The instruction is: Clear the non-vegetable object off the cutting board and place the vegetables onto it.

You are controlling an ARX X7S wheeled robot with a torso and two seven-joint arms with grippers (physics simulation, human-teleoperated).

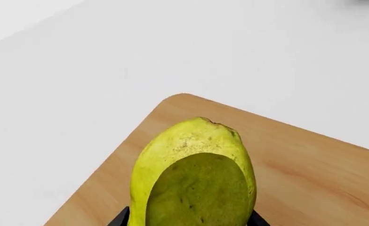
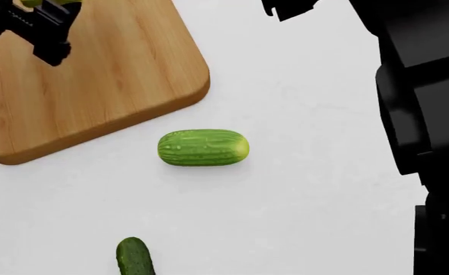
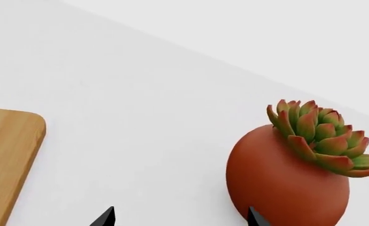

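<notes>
A plain white table (image 2: 308, 189) carries the wooden cutting board (image 2: 94, 97) at upper left, the plump cucumber (image 2: 203, 148) mid-frame, the dark cucumber (image 2: 135, 258) at the bottom edge, and a potted succulent (image 3: 291, 181).

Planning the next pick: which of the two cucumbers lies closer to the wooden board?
The short, plump, light-green cucumber, lying just off the light-brown wooden cutting board; the slim dark-green cucumber is farther away.
</notes>
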